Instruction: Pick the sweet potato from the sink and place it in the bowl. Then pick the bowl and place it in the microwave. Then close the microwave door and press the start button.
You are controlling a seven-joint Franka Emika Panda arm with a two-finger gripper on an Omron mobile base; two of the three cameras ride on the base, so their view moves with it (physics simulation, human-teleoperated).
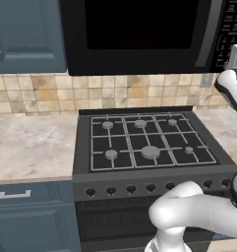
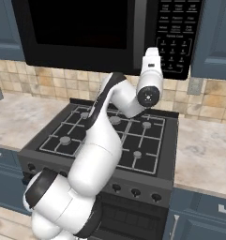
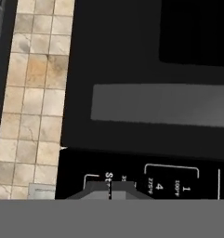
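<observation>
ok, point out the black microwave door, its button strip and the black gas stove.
black microwave door (image 1: pixel 139 29), left base view, on the dark glass window.
button strip (image 2: pixel 177 33), right base view, mid keypad.
black gas stove (image 1: pixel 144 140), left base view, on the burner grate.

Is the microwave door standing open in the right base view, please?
No, the microwave door lies flush against the front of the microwave, with its handle beside the button panel.

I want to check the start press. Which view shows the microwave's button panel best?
The right base view: most of the button panel shows, with the shut gripper raised beside it. The hand view shows its lower buttons close up; the left base view catches an edge strip.
</observation>
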